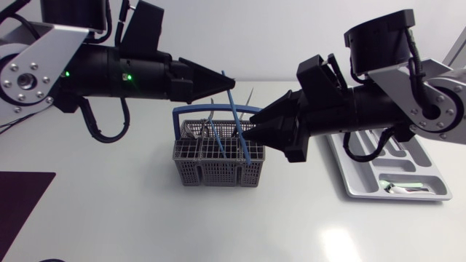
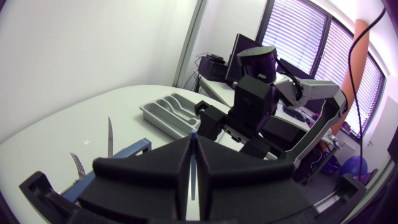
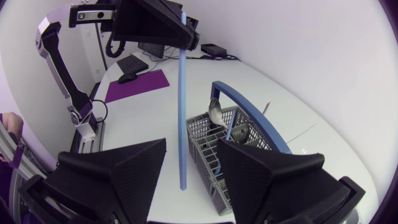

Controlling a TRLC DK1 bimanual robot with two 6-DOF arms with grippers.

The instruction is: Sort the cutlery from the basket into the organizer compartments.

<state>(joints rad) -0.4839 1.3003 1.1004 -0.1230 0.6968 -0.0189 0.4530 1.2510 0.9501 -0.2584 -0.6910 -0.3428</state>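
Note:
My left gripper (image 1: 230,78) is shut on the top end of a long blue-handled utensil (image 1: 238,120), which hangs tilted over the grey cutlery basket (image 1: 215,173). The right gripper (image 1: 246,135) is at the utensil's lower half, open. In the right wrist view the blue handle (image 3: 182,112) stands in the gap between my right fingers (image 3: 149,162) with space on both sides, and the left gripper (image 3: 179,32) pinches its top. The basket (image 3: 208,134) with its blue handle holds a spoon (image 3: 215,109) and other cutlery. The grey organizer (image 1: 364,185) lies at the right.
Some cutlery (image 1: 408,188) lies in a near compartment of the organizer. A dark purple mat (image 1: 22,211) sits at the table's front left corner. A knife (image 2: 109,137) and a fork (image 2: 77,164) stick up from the basket.

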